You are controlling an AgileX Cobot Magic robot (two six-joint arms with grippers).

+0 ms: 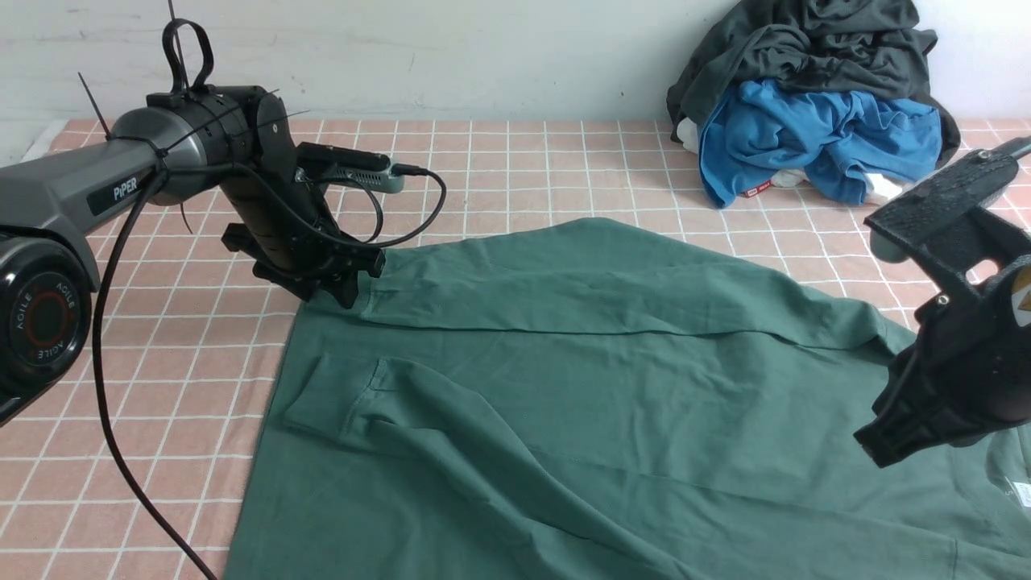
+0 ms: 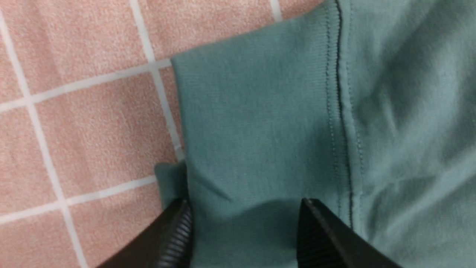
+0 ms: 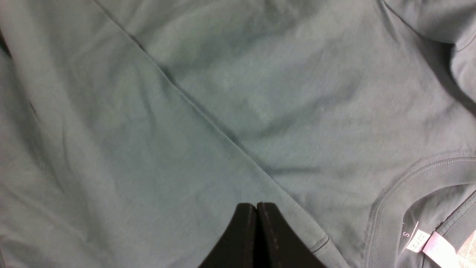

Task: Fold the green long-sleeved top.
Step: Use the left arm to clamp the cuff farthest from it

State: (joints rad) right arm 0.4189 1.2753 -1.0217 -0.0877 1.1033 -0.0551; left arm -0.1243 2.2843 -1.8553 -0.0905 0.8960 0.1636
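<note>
— Item and position?

— One soft green long-sleeved knit top [image 1: 580, 379], lying flat on the pink, white-gridded tabletop [image 1: 185, 379] and spread across its middle and near side. Both sleeves lie across the body. The neckline [image 3: 409, 175], with its small white size label [image 3: 418, 240], is at the robot's right.

— Handling?

— In my judgement it is light and limp, with no stiffness. It will sag and drag wherever it is unsupported, and the layers may slide over each other. The best holds are the stitched edges: the ribbed sleeve cuff [image 2: 253, 123], the hem and the neckline.

— The hands?

— Left hand [image 1: 342, 290]: fingers apart, low at the far sleeve's cuff, one on either side of it, not closed on it. Right hand [image 1: 890, 443]: fingers pressed together with nothing seen between them, above the cloth near the neckline.

— Anything else?

— A heap of dark grey and blue garments [image 1: 813, 105] at the far right, against the wall, well apart from the top.
</note>
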